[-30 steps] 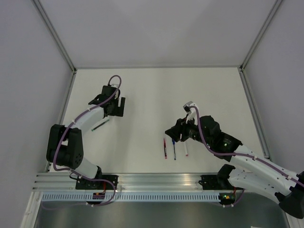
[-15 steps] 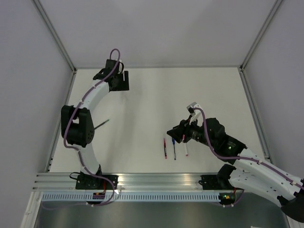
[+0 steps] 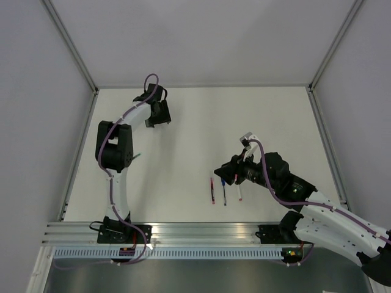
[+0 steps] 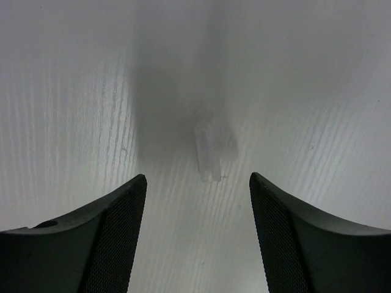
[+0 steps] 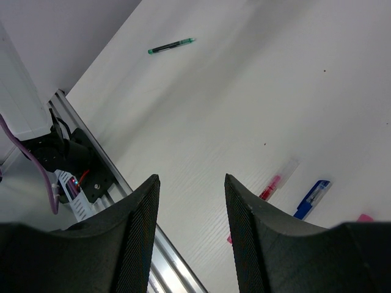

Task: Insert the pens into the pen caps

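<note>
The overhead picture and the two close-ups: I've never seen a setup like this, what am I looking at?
Two robot arms are bolted to a white table. The overhead picture looks down on both; each close-up comes from a camera on one wrist, showing that arm's two black fingers. The left gripper hangs open above a small pale cap. The right gripper is open near a red pen, blue pen and white pen; a green pen lies apart. Nothing is held.

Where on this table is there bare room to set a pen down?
Bare: the far right stretch of the table, beyond the right gripper, and the middle between the green pen and red pen. Crowded: near centre, where the red pen, blue pen and white pen lie side by side by that gripper.
</note>
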